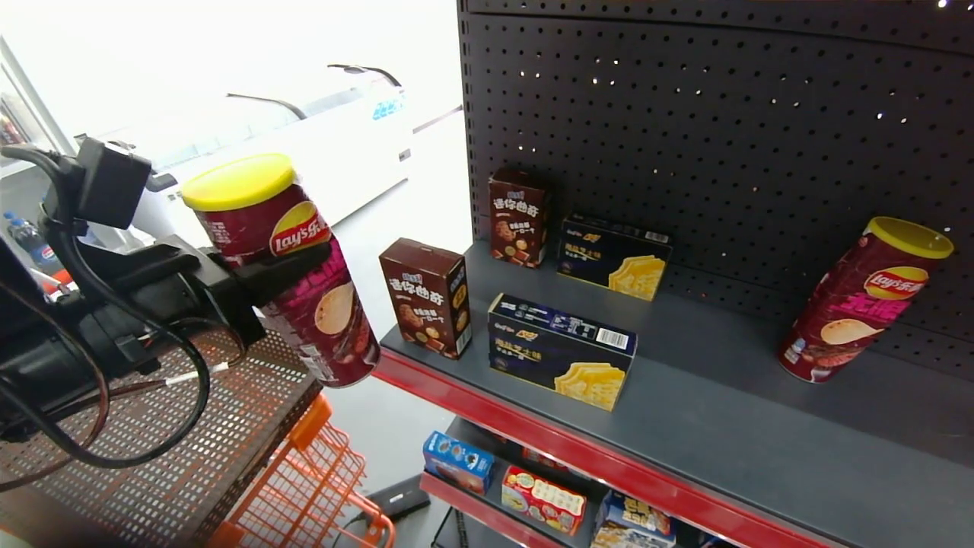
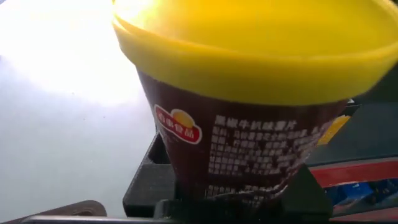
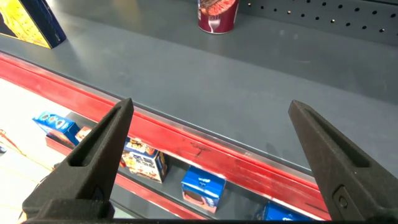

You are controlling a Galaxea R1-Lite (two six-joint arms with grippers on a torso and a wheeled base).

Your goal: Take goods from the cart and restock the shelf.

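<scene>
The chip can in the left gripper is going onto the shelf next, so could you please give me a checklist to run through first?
1. Grip: the chip can sits clamped in the left gripper, below its lid: ok.
2. Can upright: cannot tell; the head view slants everything.
3. Landing spot: bare shelf lies between the front blue box and the second can: ok.
4. Path: the brown box stands at the shelf corner nearest the held can and may be clipped: not ok.
5. Other arm: the right gripper is open and empty over the shelf's front edge: ok.
</scene>
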